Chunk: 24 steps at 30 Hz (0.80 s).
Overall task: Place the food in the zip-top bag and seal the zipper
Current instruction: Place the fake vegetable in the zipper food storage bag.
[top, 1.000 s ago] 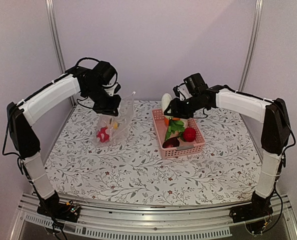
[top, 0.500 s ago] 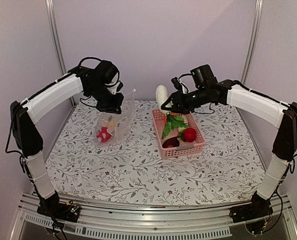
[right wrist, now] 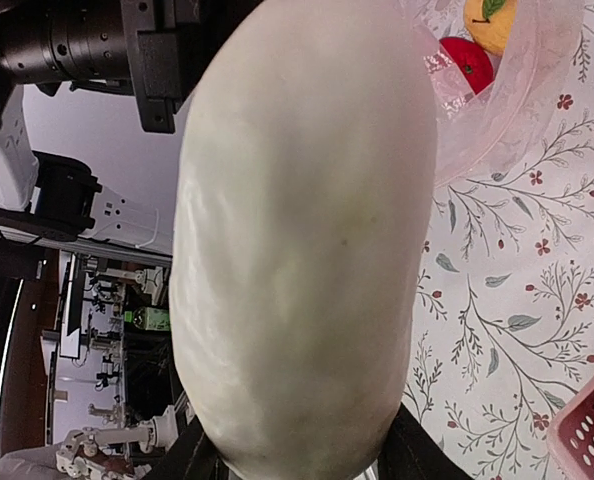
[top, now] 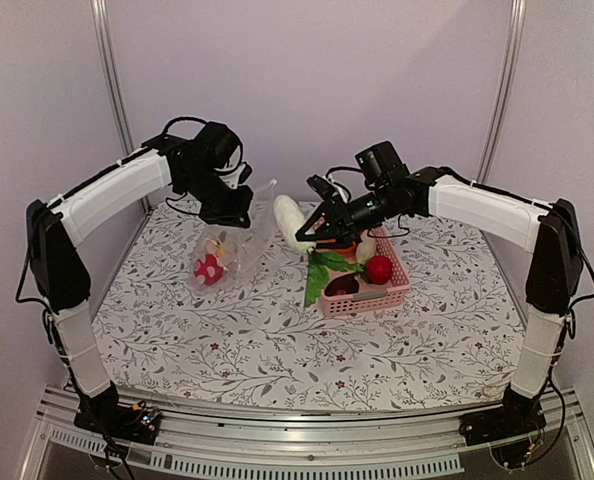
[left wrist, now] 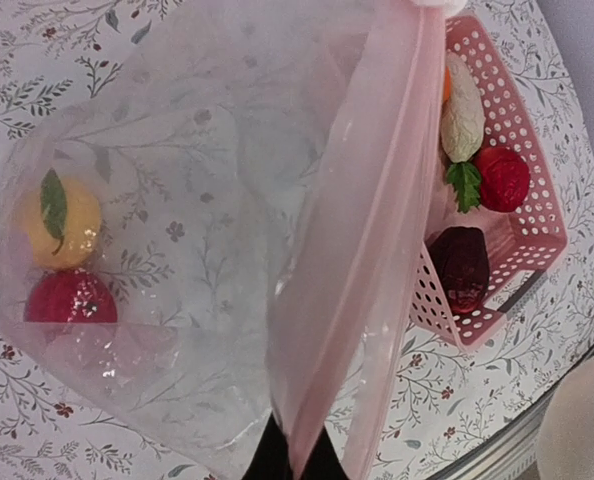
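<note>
My left gripper (top: 233, 214) is shut on the mouth edge of the clear zip-top bag (top: 227, 248) and holds it up off the table. The zipper (left wrist: 369, 190) runs away from the left fingertips (left wrist: 277, 462). A yellow fruit (left wrist: 62, 222) and a red one (left wrist: 69, 297) lie in the bag's bottom. My right gripper (top: 318, 226) is shut on a cream-white vegetable (top: 289, 222), held in the air just right of the bag's mouth, with green leaves (top: 319, 274) trailing below. That vegetable (right wrist: 307, 250) fills the right wrist view.
The pink basket (top: 395, 283) stands right of centre and holds a red item (top: 379, 268), a dark purple one (top: 342, 286) and a cream one (top: 366, 250). Its corner (right wrist: 592, 440) sits close under the right gripper. Metal posts and a wall close the back.
The right gripper has lifted the white vegetable out of the basket and carried it left toward the bag's mouth, leaves trailing after. The left gripper and bag have barely shifted.
</note>
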Tool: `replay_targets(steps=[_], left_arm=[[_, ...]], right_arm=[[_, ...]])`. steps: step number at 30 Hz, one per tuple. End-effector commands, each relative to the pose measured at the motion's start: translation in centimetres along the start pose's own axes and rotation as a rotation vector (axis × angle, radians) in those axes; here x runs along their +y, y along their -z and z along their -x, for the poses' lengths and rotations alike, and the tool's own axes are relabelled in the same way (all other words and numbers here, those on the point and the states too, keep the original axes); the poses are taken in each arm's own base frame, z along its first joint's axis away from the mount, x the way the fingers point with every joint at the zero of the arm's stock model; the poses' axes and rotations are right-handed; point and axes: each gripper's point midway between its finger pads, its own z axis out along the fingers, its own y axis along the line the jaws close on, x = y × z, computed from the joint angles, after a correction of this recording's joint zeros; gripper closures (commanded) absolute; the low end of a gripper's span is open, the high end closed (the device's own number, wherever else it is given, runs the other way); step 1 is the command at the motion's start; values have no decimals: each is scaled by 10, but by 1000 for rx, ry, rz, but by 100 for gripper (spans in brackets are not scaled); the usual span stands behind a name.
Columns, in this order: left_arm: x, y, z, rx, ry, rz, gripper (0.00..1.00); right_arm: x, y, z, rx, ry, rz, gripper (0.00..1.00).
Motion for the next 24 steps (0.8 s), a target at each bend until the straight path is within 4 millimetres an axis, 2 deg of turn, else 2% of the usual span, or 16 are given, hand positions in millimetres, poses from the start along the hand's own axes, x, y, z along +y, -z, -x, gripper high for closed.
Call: replay_targets(steps=[1, 8, 14, 19, 24], left_arm=[[-10, -6, 8, -10, -1, -38, 100], [-28, -3, -4, -2, -75, -27, 100], [-33, 1, -23, 13, -139, 16, 100], [-37, 8, -27, 7, -155, 18, 100], [-39, 14, -28, 2, -158, 14, 100]], right_arm=[[13, -14, -11, 81, -45, 108, 62], [-3, -27, -7, 77, -174, 113, 62], [-31, -40, -4, 69, -330, 64, 61], [-46, -46, 4, 46, -417, 39, 61], [-53, -49, 21, 2, -455, 36, 61]])
